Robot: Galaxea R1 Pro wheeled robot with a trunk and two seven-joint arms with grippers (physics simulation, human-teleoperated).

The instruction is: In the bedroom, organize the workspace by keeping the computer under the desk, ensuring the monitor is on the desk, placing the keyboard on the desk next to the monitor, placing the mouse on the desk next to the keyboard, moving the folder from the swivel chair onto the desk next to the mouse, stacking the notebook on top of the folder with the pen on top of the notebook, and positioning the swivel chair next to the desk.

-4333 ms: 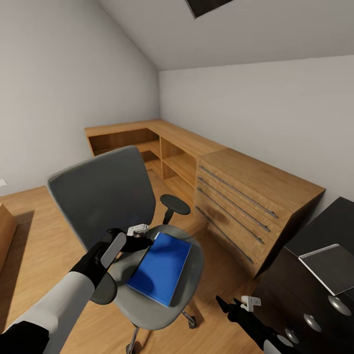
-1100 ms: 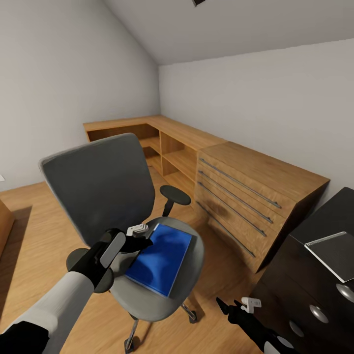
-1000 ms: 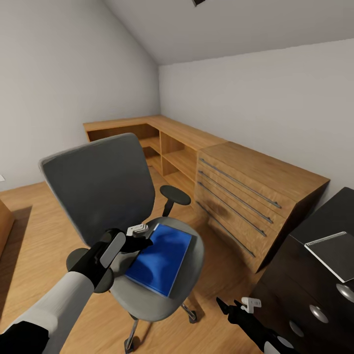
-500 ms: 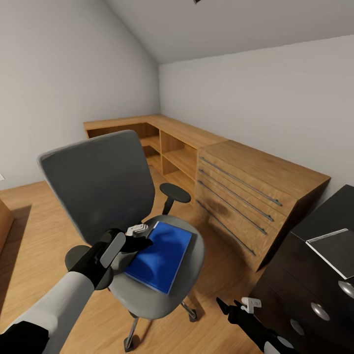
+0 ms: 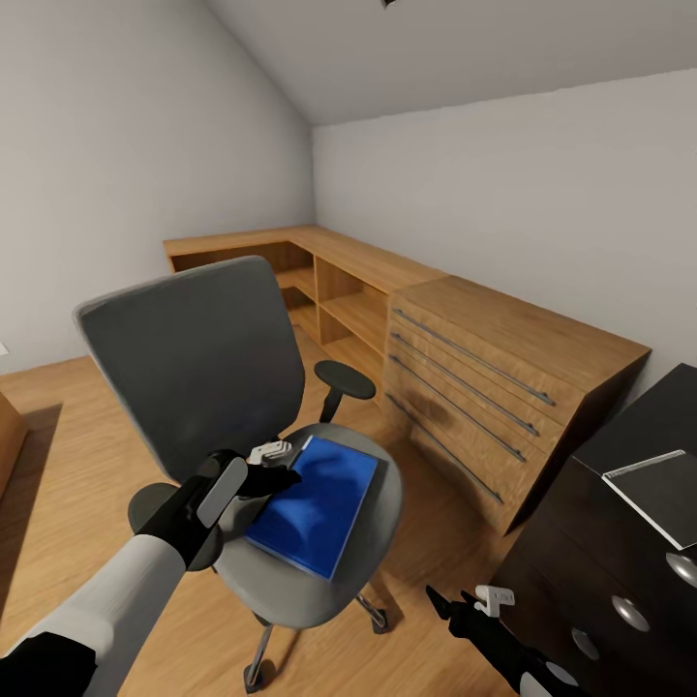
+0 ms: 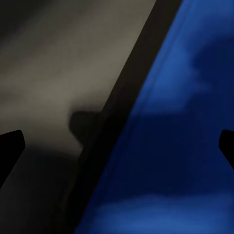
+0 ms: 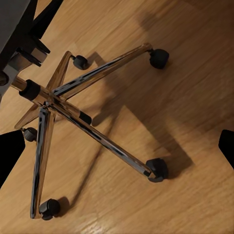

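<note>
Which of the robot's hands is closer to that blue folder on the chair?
The left. Its left hand sits right at the folder's near edge on the swivel chair, while the right hand hangs lower, over the floor beside the chair.

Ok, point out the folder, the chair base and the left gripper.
folder (image 5: pixel 319 508): head view, middle of blue cover.
chair base (image 7: pixel 48 100): right wrist view, chrome hub.
left gripper (image 5: pixel 281 467): head view, between the fingertips.

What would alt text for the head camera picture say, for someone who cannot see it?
The left gripper reaches to the edge of a blue folder lying on a grey swivel chair seat. A wooden chest stands behind, a black dresser at right.
</note>
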